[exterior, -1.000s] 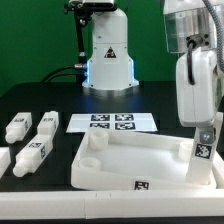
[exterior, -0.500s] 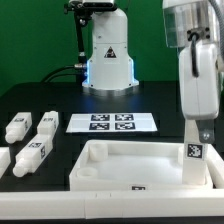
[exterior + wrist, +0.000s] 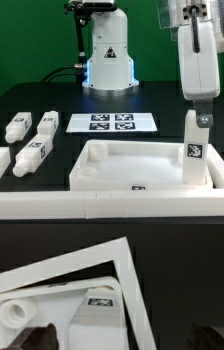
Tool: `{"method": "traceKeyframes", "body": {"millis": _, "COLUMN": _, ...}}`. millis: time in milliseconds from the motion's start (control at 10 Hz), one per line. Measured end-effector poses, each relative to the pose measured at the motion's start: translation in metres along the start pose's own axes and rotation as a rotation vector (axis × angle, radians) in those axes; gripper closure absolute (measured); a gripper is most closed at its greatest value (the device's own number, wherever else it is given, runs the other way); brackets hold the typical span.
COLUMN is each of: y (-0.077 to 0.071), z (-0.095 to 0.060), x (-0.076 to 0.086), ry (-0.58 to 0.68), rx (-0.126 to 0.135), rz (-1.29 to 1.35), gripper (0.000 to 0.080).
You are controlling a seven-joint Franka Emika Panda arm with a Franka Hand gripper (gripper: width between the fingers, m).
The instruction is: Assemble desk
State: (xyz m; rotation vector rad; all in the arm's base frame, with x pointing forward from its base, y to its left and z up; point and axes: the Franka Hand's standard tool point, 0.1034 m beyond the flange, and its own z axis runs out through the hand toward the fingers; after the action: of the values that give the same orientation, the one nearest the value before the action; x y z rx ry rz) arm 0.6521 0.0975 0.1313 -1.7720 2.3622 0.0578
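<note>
The large white plastic tray-like desk top (image 3: 105, 178) lies flat on the black table (image 3: 160, 105), near the front edge and toward the exterior view's right, with a raised rim all round. At its end on the exterior view's right, a tall white upright piece (image 3: 190, 170) with a black-and-white square tag rises well above the rim. From this angle I cannot tell whether it is moulded to the top or a separate block.

The robot's white two-finger gripper (image 3: 203, 121) hangs directly over that upright piece, its dark fingers just beside the piece's upper end. In the wrist view the gripper (image 3: 125, 339) has its jaws spread wide, the two dark fingers (image 3: 40, 338) far apart and pinching nothing. Below them is a corner of the desk top (image 3: 128, 274), showing its thin white rim, a round corner socket (image 3: 17, 313) and a small square tag (image 3: 100, 301) on the upright piece's side.

Well apart from the top, on the exterior view's left, lie a short white tagged block leg (image 3: 17, 128), a second leg (image 3: 46, 123) just beside it and a third leg (image 3: 33, 155) nearer the front. A fourth white piece (image 3: 3, 160) is cut off by the picture's edge.

Behind the top, the flat white marker board (image 3: 112, 123) lies on the table. At the back stands the white robot base (image 3: 108, 55), glowing blue low down.
</note>
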Motion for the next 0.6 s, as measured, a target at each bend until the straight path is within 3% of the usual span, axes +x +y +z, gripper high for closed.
{"method": "traceKeyframes", "body": {"millis": 300, "y": 0.0, "z": 0.0, "x": 0.001, "ry": 0.0, "rx": 0.001, "rz": -0.053, "gripper": 0.015}}
{"method": "traceKeyframes", "body": {"millis": 600, "y": 0.009, "z": -0.019, "x": 0.034, "ry": 0.003, "rx": 0.01, "rz": -0.34, "gripper": 0.015}}
